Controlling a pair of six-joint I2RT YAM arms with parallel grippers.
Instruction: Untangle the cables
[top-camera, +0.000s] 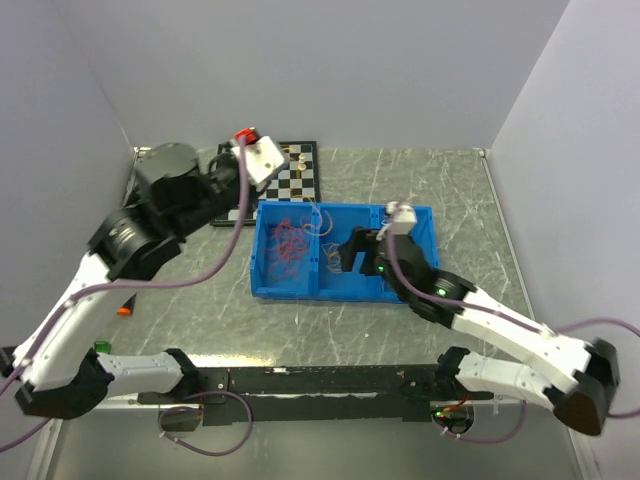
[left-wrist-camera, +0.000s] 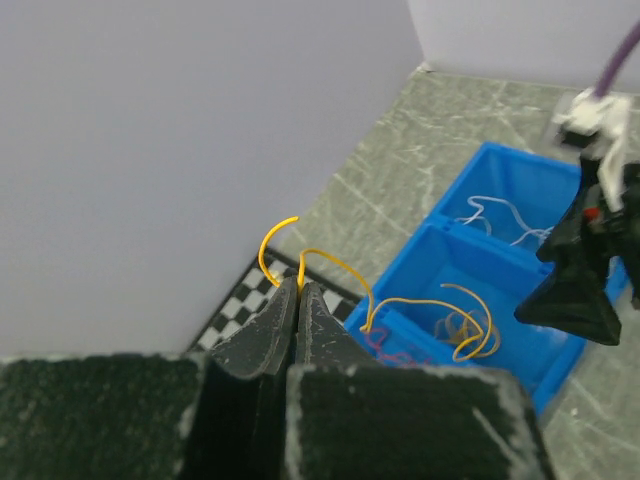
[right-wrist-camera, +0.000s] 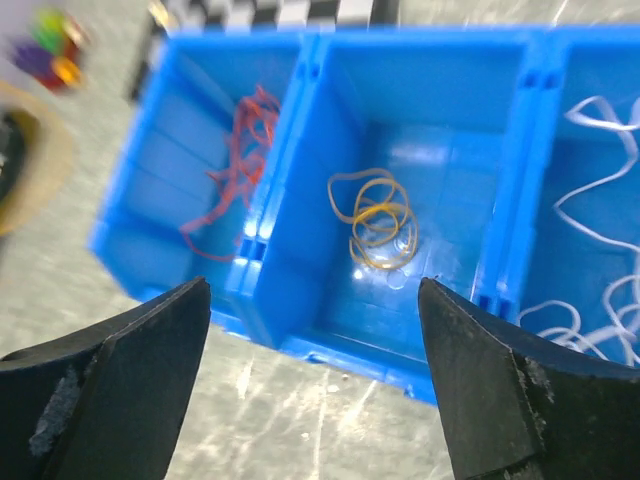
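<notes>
A blue three-compartment bin (top-camera: 290, 290) holds the cables: red ones (top-camera: 288, 245) in the left compartment, a yellow coil (right-wrist-camera: 375, 220) in the middle one, white ones (right-wrist-camera: 600, 210) in the right one. My left gripper (left-wrist-camera: 297, 284) is raised above the chessboard and shut on a yellow cable (left-wrist-camera: 340, 268), which arcs down into the middle compartment. In the top view the left gripper (top-camera: 264, 166) is at the back left of the bin. My right gripper (right-wrist-camera: 315, 290) is open and empty, hovering over the bin's near wall; it also shows in the top view (top-camera: 345, 255).
A chessboard (top-camera: 300, 182) lies behind the bin, below my left gripper (left-wrist-camera: 235, 305). Small orange (top-camera: 124, 311) and green (top-camera: 101, 346) objects lie at the left near my left arm. Grey walls close in on the left, back and right.
</notes>
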